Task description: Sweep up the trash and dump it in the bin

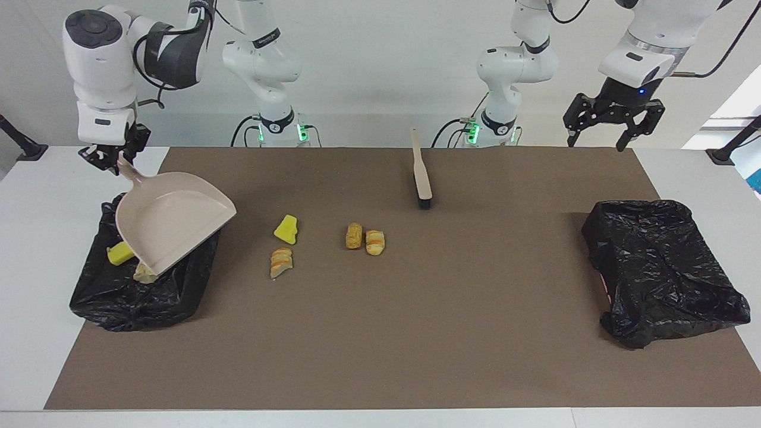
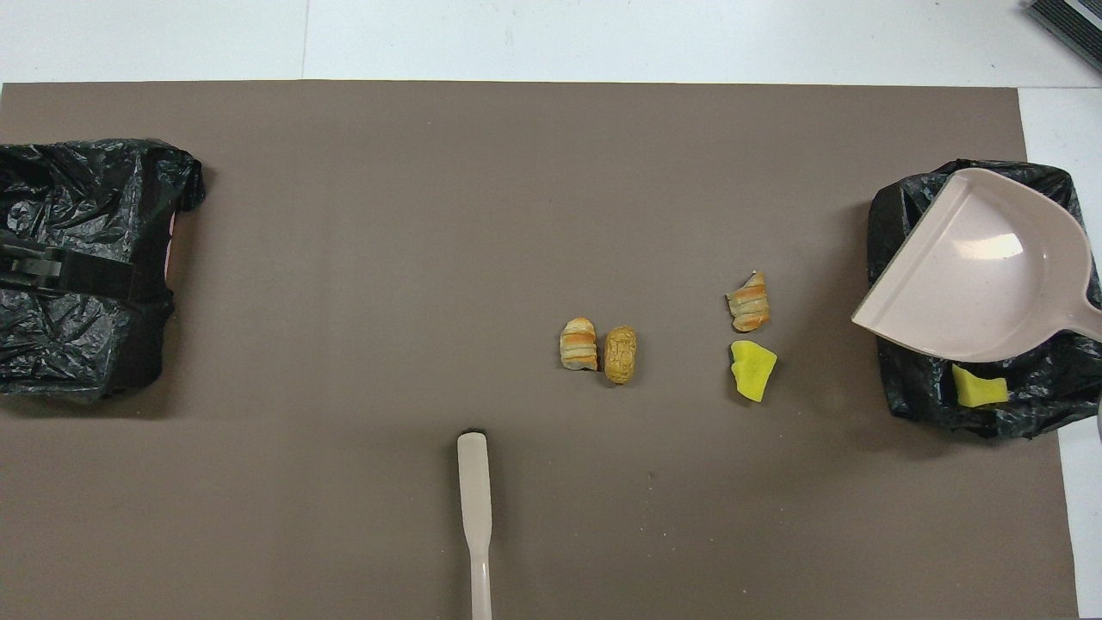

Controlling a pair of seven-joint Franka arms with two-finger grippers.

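So the trash is split right now: a yellow sponge chunk [image 1: 120,253] and a tan roll piece [image 1: 144,273] already sit in the black-lined bin [image 1: 101,300] at the right arm's end of the bench; whether more lies under the pan can't be told. Four pieces are left on the brown mat [image 1: 380,333]: another yellow sponge chunk [image 1: 286,229] with a striped roll [image 1: 280,262] beside it, and a pair of rolls [image 1: 365,239] touching each other near the middle.

The right hand [image 1: 115,159] is clamped on the handle of the beige dustpan [image 1: 172,220], which hangs empty and tilted over that bin. The left hand [image 1: 612,122] waits with fingers apart above the second black-lined bin [image 1: 660,267]. The brush [image 1: 421,172] lies untouched, nearer the robots than the rolls. Looks like one dump done, with another sweep to go.
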